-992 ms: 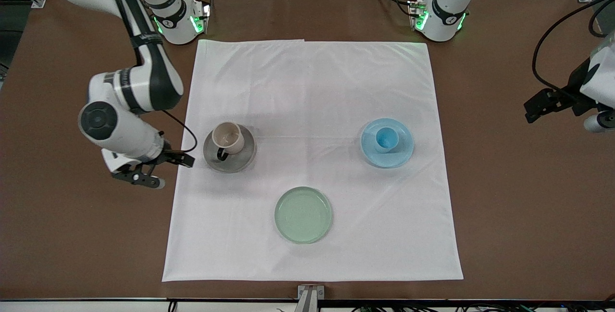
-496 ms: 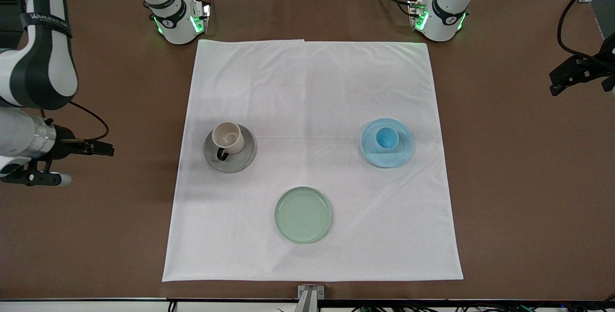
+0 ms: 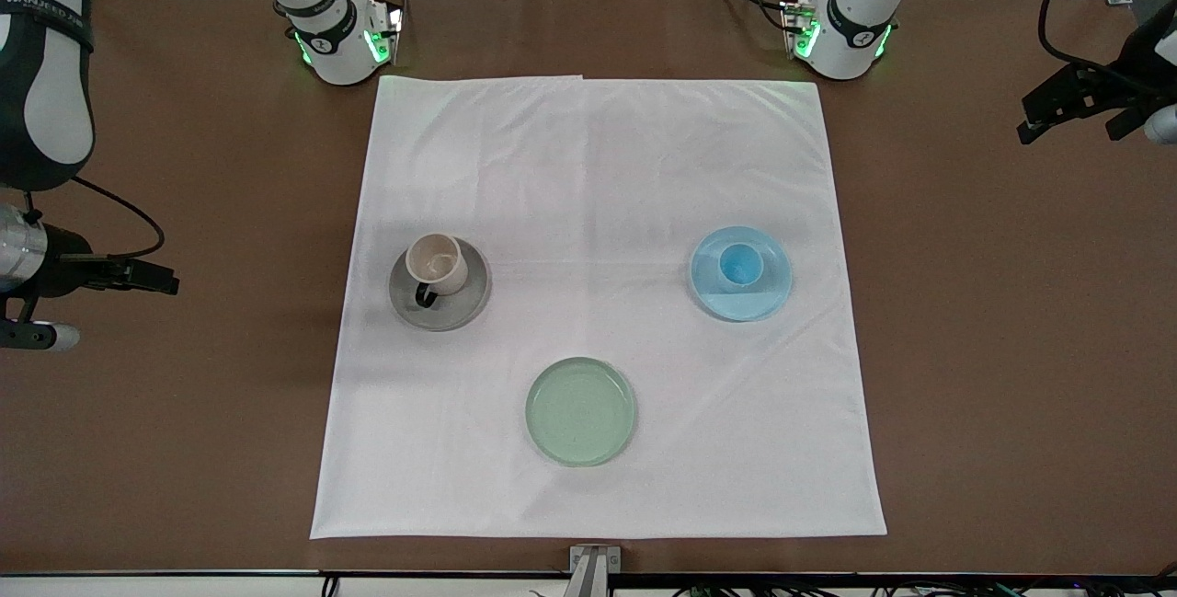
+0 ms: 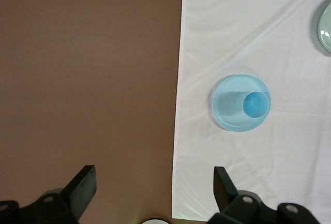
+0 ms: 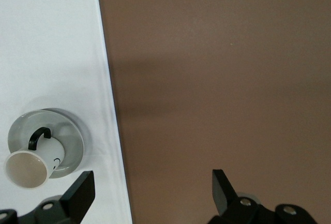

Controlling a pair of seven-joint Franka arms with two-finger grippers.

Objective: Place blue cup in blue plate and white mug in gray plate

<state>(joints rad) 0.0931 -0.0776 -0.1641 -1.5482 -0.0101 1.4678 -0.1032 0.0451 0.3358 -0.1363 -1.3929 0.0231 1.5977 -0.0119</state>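
Observation:
The blue cup (image 3: 738, 265) stands upright in the blue plate (image 3: 768, 298) on the white cloth, toward the left arm's end. The white mug (image 3: 436, 263) stands on the gray plate (image 3: 462, 307), toward the right arm's end, with its dark handle pointing to the front camera. My left gripper (image 3: 1094, 114) is open and empty over bare brown table, well clear of the blue plate (image 4: 227, 116) and cup (image 4: 256, 104). My right gripper (image 3: 97, 303) is open and empty over bare table, apart from the gray plate (image 5: 72, 140) and mug (image 5: 30, 168).
A pale green plate (image 3: 580, 411) lies empty on the white cloth (image 3: 598, 165), nearer the front camera than the other two plates. Brown table (image 3: 993, 349) surrounds the cloth. The two arm bases stand along the table edge farthest from the camera.
Both arms have drawn away from the plates toward the table's ends. The right gripper moved off the cloth's edge; the left gripper moved toward the bases' side. The cups and plates have not moved.

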